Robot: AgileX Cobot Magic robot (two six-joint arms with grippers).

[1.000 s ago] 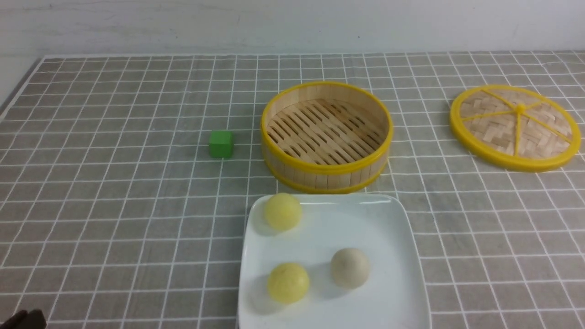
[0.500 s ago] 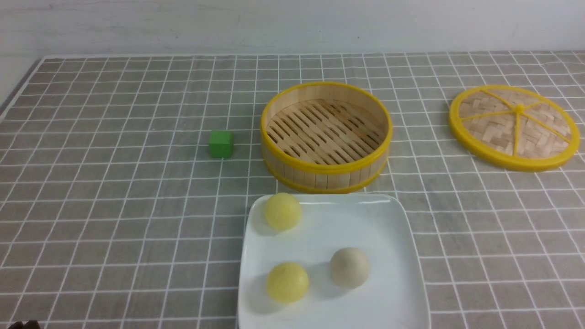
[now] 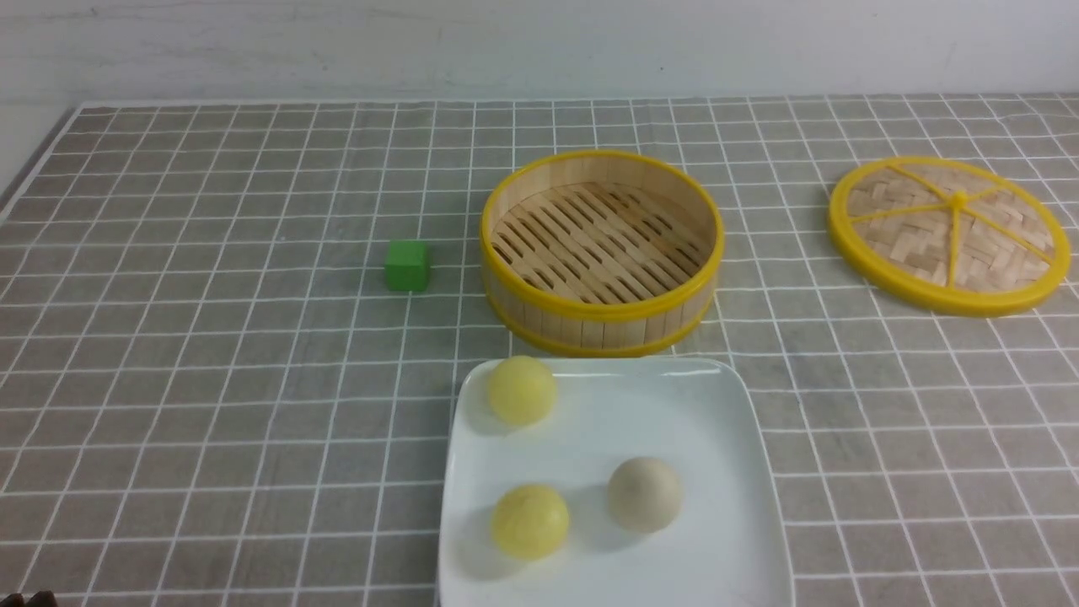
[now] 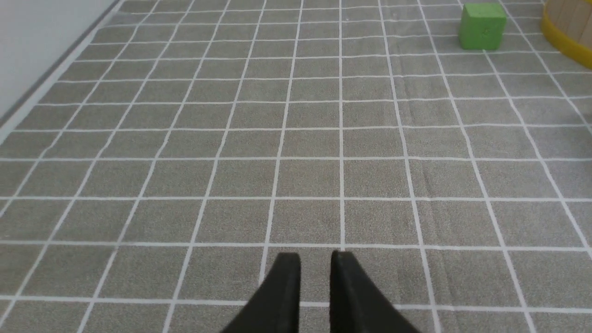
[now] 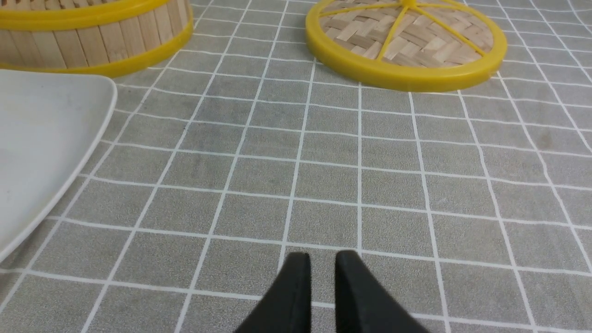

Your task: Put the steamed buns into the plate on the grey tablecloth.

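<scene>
Three steamed buns lie in the white square plate [image 3: 716, 421] on the grey tablecloth [image 3: 211, 379]: a pale yellow one [image 3: 522, 389] at the far left corner, a second yellow one [image 3: 530, 521] nearer me, and a beige one [image 3: 645, 494] to its right. My left gripper [image 4: 316, 259] hovers low over bare cloth far left of the plate, its fingers a narrow gap apart with nothing between them. Over cloth right of the plate [image 5: 41, 138], my right gripper [image 5: 322, 258] is likewise slightly open and holds nothing.
An empty bamboo steamer [image 3: 602, 314] stands just behind the plate. Its woven lid [image 3: 950, 233] lies flat at the far right. A green cube [image 3: 408, 265] sits left of the steamer. The table's left edge [image 4: 27, 106] runs near my left gripper.
The dark tip of my left arm at the bottom left corner of the front view has slid down almost out of the picture. The buns and plate have stayed put.
</scene>
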